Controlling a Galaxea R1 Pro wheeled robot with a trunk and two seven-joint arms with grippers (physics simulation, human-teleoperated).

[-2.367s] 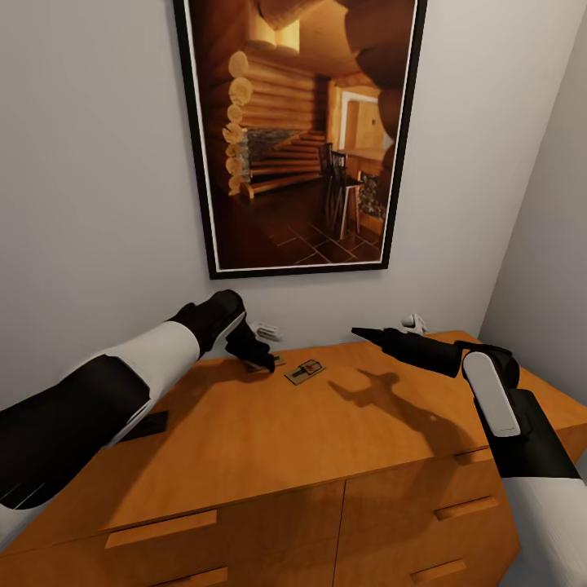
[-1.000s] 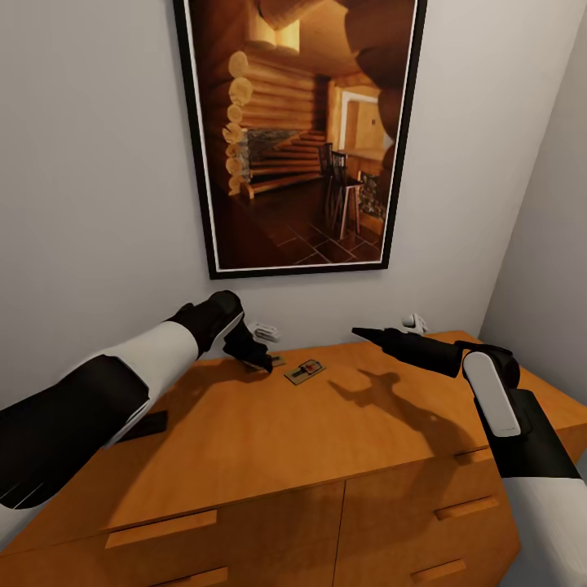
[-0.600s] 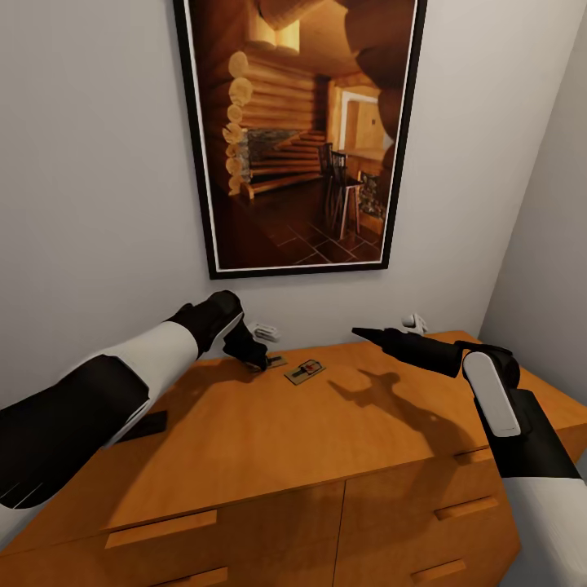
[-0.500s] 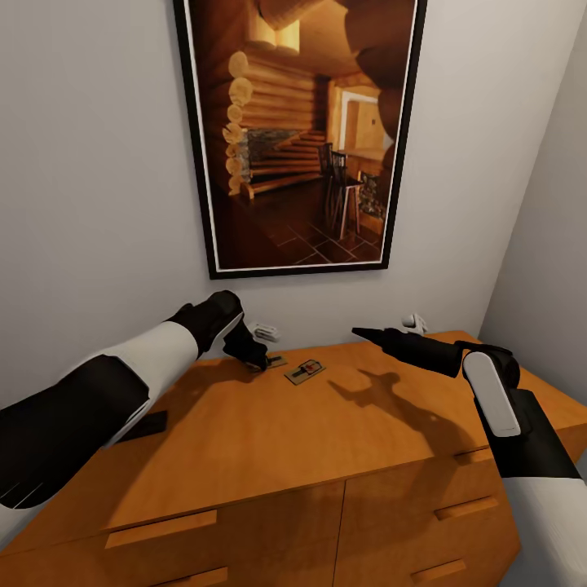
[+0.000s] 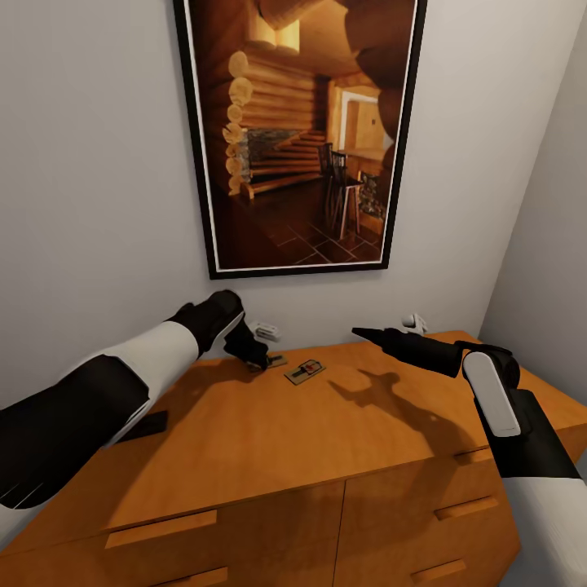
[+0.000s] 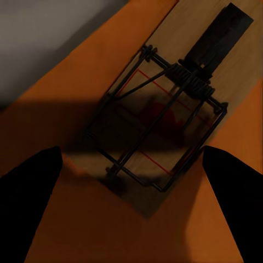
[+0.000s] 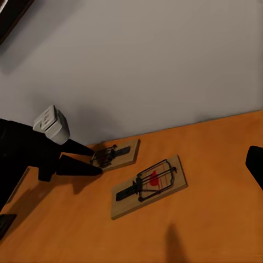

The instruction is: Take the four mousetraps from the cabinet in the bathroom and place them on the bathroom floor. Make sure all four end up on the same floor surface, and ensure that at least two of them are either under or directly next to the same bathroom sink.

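Left tool (image 5: 259, 359) open, fingertips down at the cabinet (image 5: 269, 444) top, straddling one mousetrap (image 6: 159, 129) w/o gripping it. Second mousetrap (image 5: 304, 372) just beside, flat on the wood. Right tool (image 5: 359, 332) hovers apart, above the top; open or closed, can't tell.

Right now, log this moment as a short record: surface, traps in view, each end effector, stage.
surface: cabinet flat top
traps in view: two mousetraps, near mousetrap and far mousetrap, both lying flat
left end effector: open, fingers straddling the far mousetrap
right end effector: raised above the top, holding nothing, state unclear
stage: no trap lifted yet
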